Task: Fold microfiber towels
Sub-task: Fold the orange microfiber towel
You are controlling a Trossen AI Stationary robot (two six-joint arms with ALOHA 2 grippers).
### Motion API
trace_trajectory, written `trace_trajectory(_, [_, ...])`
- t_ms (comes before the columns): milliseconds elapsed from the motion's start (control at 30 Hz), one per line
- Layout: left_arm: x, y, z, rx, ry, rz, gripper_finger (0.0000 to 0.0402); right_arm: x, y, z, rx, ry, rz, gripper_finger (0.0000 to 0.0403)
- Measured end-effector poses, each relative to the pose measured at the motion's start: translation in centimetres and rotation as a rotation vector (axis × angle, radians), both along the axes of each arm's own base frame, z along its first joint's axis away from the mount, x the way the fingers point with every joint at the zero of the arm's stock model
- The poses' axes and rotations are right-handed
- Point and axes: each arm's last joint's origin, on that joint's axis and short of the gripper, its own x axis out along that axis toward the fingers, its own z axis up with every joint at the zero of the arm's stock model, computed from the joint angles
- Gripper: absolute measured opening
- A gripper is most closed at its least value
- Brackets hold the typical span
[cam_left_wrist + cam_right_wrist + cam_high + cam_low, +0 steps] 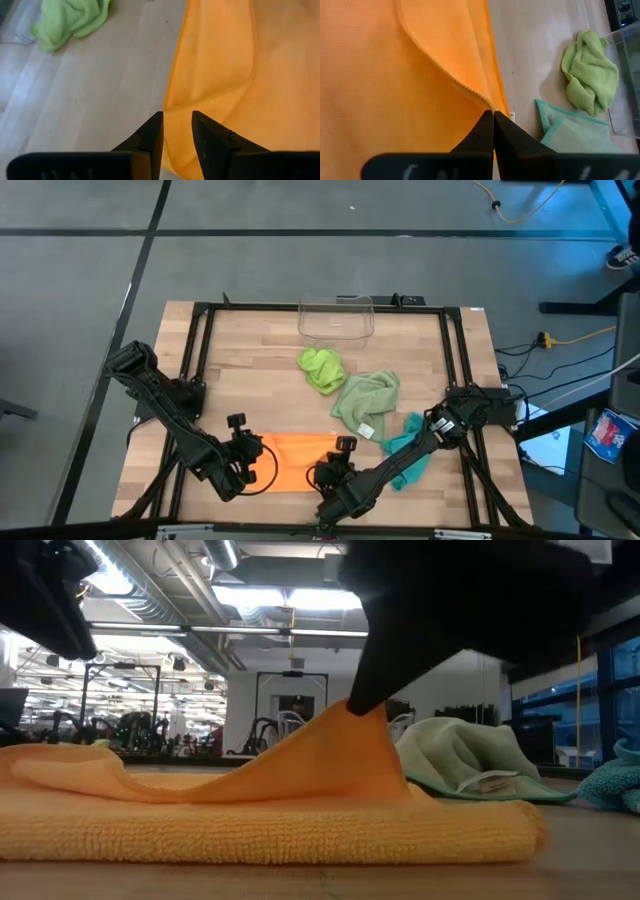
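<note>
The orange towel (pixel 298 462) lies flat at the near edge of the table (pixel 250 370), between the two arms, and already shows a doubled layer along its near side in the low view. The right gripper (pixel 493 119) has its fingers pinched shut on an orange edge, and in the low view that pinched point stands lifted in a peak above the rest of the cloth. The left gripper (pixel 176 125) sits at the orange towel's other end with its fingers narrowly parted, hovering above the cloth; they do not grip it yet.

I judge the work to be early: one towel is partway through a fold, and the lifted edge has yet to be carried over and laid down.

The other three are untouched. The lime towel (pixel 322 370) lies crumpled near the clear bin (pixel 336 318) at the far side. The sage towel (pixel 365 404), with its white tag, sits bunched in the middle right of the table. The teal towel (pixel 410 460) lies heaped under the right arm, near the table's right side. All three remain to be spread and folded.
</note>
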Motion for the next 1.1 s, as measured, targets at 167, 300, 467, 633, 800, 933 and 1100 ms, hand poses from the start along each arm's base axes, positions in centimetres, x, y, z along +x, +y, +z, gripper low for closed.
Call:
trace_trajectory(167, [0.6, 1.0, -0.9, -0.070, 0.073, 0.041, 0.0094, 0.0, 0.0, 0.0, 0.002, -0.001, -0.002, 0.0002])
trace_trajectory(300, [0.6, 2.4, -2.9, -0.103, 0.097, 0.107, 0.0094, 0.0, 0.0, 0.0, 0.011, -0.012, -0.017, 0.0002])
trace_trajectory(467, [0.5, 3.6, -4.5, -0.164, 0.123, 0.186, 0.0094, 0.0, 0.0, 0.0, 0.018, -0.006, -0.017, 0.0002])
trace_trajectory(633, [0.8, 3.9, -4.7, -0.196, 0.118, 0.194, 0.0094, 0.0, 0.1, 0.0, 0.032, 0.004, -0.018, 0.0003])
trace_trajectory(800, [1.2, 3.7, -4.7, -0.249, 0.134, 0.167, 0.0094, 0.0, 0.1, 0.0, 0.033, 0.004, -0.017, 0.0004])
trace_trajectory(933, [1.3, 3.9, -4.7, -0.253, 0.135, 0.175, 0.0094, 0.0, 0.1, 0.0, 0.033, 0.005, -0.017, 0.0004])
trace_trajectory(1100, [1.7, 4.4, -4.7, -0.260, 0.131, 0.193, 0.0094, 0.0, 0.1, 0.0, 0.033, 0.005, -0.017, 0.0004])
